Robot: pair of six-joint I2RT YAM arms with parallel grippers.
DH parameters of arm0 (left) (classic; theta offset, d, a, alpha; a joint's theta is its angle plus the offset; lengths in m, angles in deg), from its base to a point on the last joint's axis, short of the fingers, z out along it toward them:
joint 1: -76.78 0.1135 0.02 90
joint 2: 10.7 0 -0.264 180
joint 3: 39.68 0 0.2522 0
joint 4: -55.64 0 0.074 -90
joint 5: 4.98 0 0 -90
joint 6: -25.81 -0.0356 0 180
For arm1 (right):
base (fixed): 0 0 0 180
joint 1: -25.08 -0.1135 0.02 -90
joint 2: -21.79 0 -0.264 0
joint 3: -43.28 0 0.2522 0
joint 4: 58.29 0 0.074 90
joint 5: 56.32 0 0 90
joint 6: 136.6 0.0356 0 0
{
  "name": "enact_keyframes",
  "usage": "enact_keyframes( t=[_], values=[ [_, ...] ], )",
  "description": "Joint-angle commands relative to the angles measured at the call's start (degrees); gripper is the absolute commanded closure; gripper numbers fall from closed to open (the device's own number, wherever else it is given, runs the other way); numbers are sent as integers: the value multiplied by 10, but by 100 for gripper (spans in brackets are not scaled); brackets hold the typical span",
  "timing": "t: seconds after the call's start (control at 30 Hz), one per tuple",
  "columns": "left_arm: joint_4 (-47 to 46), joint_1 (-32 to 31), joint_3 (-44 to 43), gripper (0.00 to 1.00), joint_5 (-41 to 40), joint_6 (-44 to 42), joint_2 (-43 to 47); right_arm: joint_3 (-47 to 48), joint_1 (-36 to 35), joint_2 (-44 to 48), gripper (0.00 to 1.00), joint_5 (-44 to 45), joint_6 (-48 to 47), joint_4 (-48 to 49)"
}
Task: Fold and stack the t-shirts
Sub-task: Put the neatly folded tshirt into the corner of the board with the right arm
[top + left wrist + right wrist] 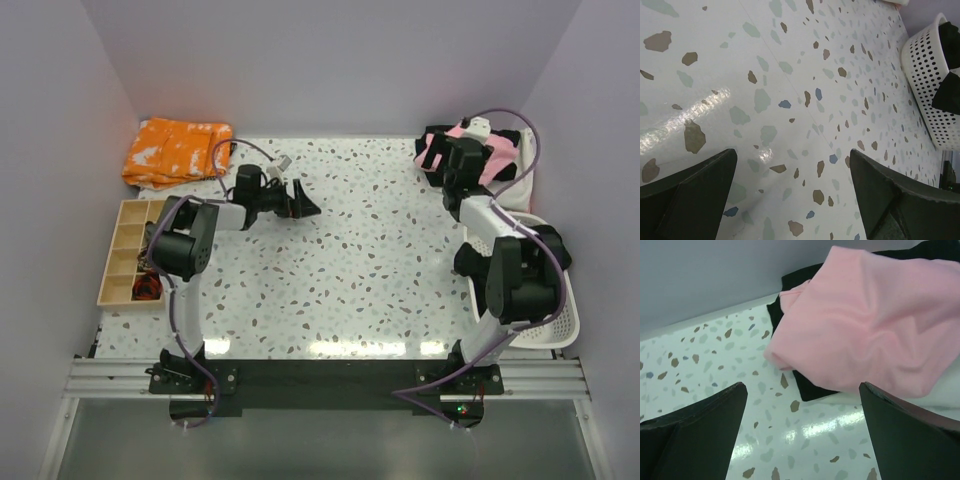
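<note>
A pile of t-shirts lies at the far right corner of the table. The light pink t-shirt (497,155) is on top, over a black t-shirt (432,140) and an off-white one (522,185). In the right wrist view the pink shirt (865,330) is bunched over the black shirt (807,387), with the off-white shirt (940,400) underneath. My right gripper (462,150) (802,385) is open and empty, well above the table at the pile's near edge. My left gripper (303,200) (793,151) is open and empty over bare table at mid-left.
An orange patterned cloth (178,150) lies at the far left corner. A wooden compartment tray (130,250) stands along the left edge. A white perforated basket (558,310) (927,75) with dark cloth inside stands at the right edge. Walls close the table on three sides.
</note>
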Motion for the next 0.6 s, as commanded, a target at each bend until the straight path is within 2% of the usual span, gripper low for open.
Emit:
enact_keyframes(
  t=[0.0,0.1,0.2,0.33,0.57],
  values=[
    [37,-1,-4,0,-37,-48,55,23,-19,-17,1,-59,-16,-40],
    [57,0,4,0,-66,-63,83,51,-47,-28,1,-131,-29,-93],
    [83,-1,16,0,-128,-83,120,53,-98,-26,1,-151,-51,-132],
    [95,0,51,0,-265,-101,193,35,-166,-20,2,-112,-65,-149],
    [136,-1,77,0,-415,-130,285,34,-201,-6,1,-74,-62,-186]
  ],
)
